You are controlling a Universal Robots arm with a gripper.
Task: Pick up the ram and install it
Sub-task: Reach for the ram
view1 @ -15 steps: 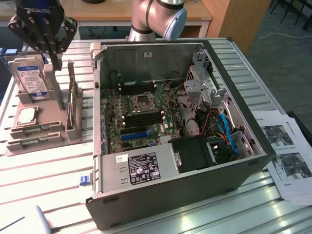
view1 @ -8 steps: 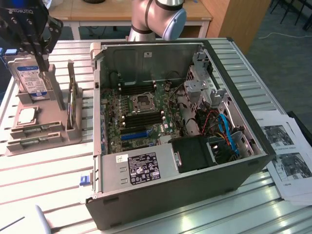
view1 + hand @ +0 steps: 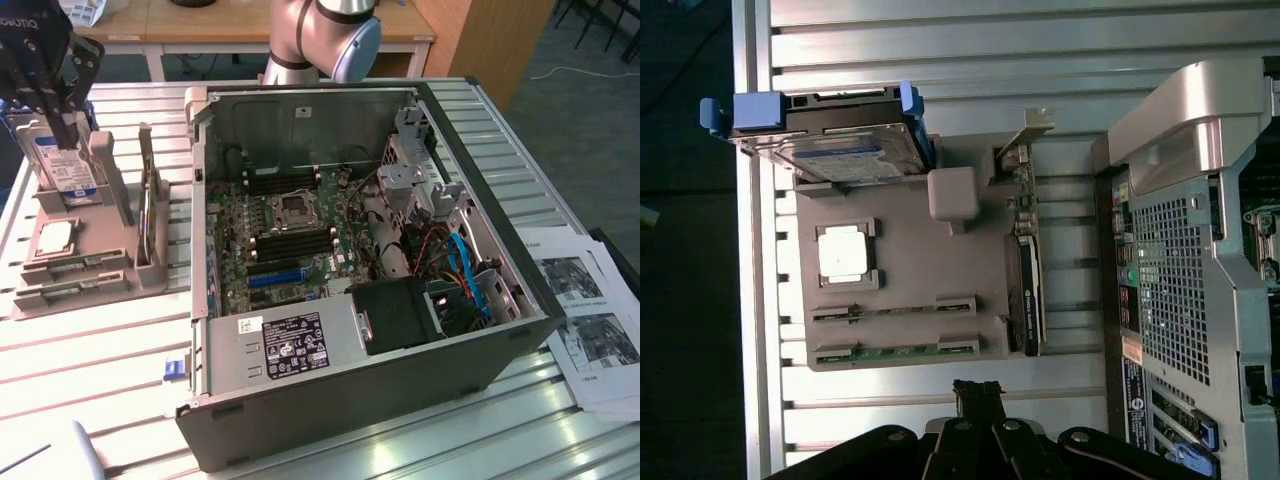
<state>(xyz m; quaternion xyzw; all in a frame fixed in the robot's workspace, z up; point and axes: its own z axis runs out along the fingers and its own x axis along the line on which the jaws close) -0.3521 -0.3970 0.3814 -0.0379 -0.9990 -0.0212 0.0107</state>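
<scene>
My end effector (image 3: 978, 392) hangs above the grey fixture (image 3: 910, 265), pressed together and holding nothing. The ram (image 3: 895, 351) stands on edge in a slot at the fixture's end opposite the hard drive (image 3: 835, 160). I judge it light, stiff and fragile, best pinched mid-length across its flat faces, clear of the chips. The ribbed metal desk (image 3: 940, 60) under the fixture looks slippery. The open computer case (image 3: 350, 400) sits beside the fixture, with wooden furniture (image 3: 480, 40) beyond
</scene>
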